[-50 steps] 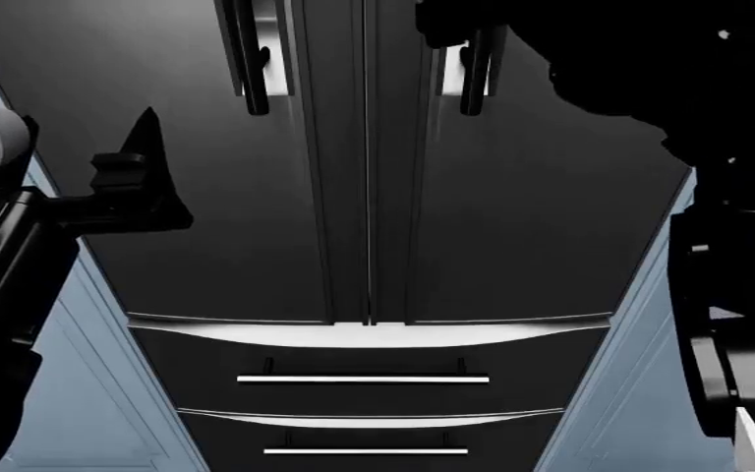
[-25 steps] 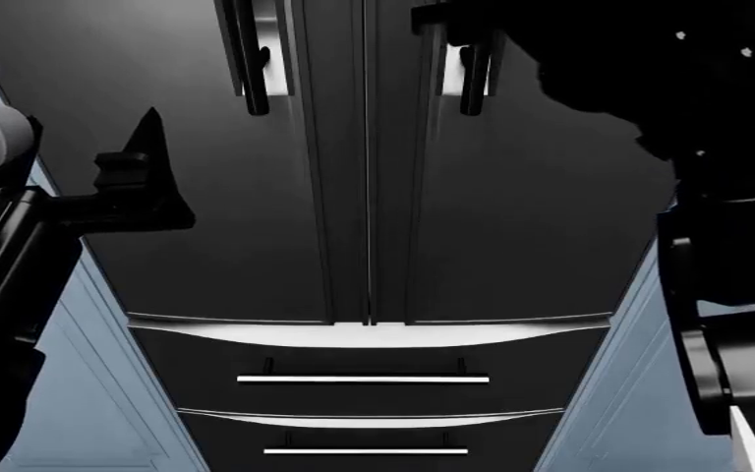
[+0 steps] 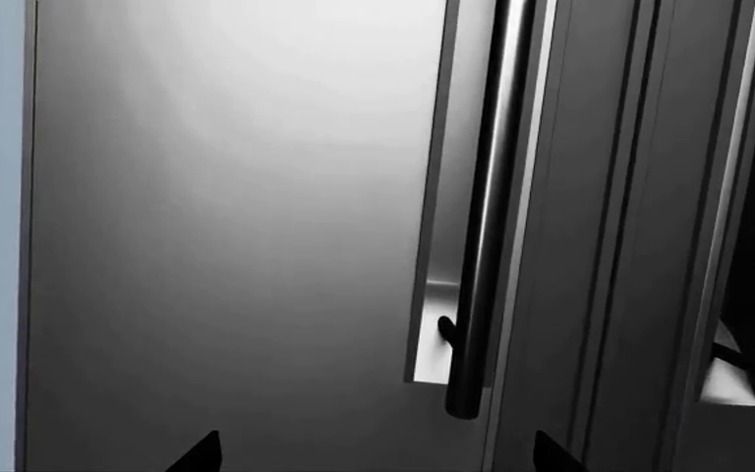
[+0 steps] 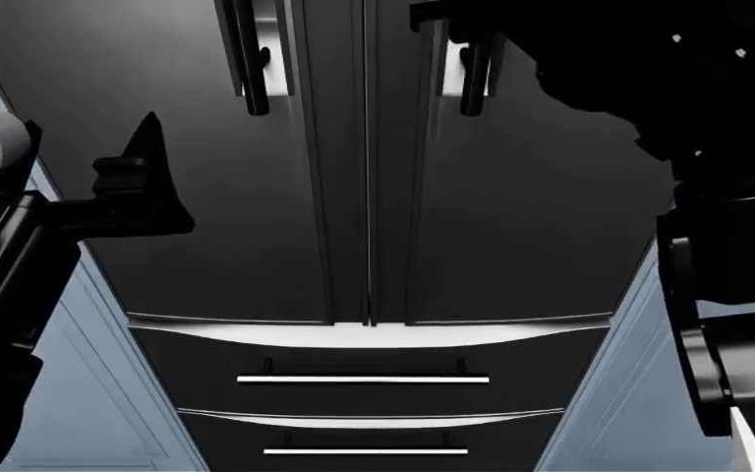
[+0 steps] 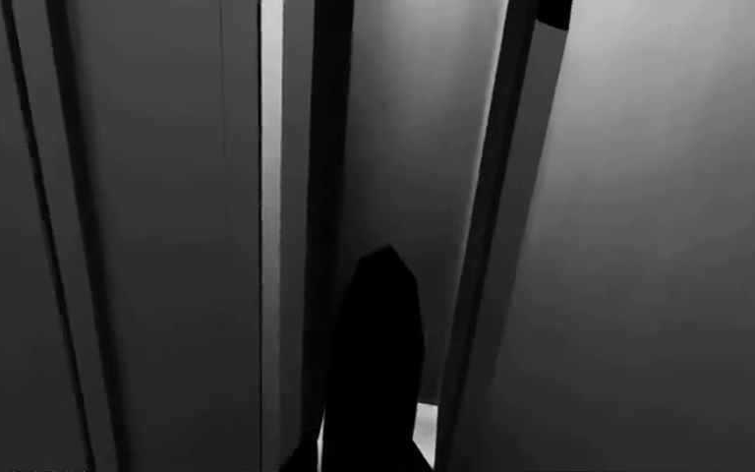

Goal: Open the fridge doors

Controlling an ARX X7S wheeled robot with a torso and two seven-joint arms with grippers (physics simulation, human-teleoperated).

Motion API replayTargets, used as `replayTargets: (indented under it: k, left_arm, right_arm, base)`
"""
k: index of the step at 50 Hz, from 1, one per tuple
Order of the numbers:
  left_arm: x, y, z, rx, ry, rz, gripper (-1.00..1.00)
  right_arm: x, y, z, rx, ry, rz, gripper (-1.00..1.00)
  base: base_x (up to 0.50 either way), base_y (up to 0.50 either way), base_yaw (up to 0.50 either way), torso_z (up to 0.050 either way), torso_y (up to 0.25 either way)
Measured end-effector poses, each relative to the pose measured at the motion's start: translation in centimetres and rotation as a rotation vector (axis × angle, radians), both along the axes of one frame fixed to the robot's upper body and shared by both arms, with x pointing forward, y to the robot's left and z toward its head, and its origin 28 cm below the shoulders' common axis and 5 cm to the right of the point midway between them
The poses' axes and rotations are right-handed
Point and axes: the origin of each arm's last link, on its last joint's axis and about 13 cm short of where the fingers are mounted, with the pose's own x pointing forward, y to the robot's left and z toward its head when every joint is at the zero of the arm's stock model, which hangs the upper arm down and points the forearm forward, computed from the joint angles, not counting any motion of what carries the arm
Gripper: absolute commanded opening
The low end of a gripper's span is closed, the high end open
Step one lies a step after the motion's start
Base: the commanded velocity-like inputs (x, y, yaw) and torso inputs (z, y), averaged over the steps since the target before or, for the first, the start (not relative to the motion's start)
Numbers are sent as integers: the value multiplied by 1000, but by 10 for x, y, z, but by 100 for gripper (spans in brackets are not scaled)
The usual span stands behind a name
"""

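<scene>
Right pincer [image 4: 463, 29] at door handle [image 4: 479, 74]

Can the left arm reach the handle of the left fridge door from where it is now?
Probably yes: the left gripper hangs apart from the left door handle, with only bare door face between them.

I can read no text, label, brand or number anywhere on what my cameras show me here.
</scene>
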Motion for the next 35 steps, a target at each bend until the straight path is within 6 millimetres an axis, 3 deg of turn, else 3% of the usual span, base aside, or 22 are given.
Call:
replayTargets:
  k: [14,35]
  left_arm:
    - [0,0,-1,1,0,0,100]
    - [0,0,-1,4,-3,1,100]
  right_arm:
    - [-21,-12,-7,16,-38,28,-100]
    - [-67,-49,-25,91,-171,103,-100]
  base:
    - [0,0,0,0,0]
    - [0,0,0,0,4]
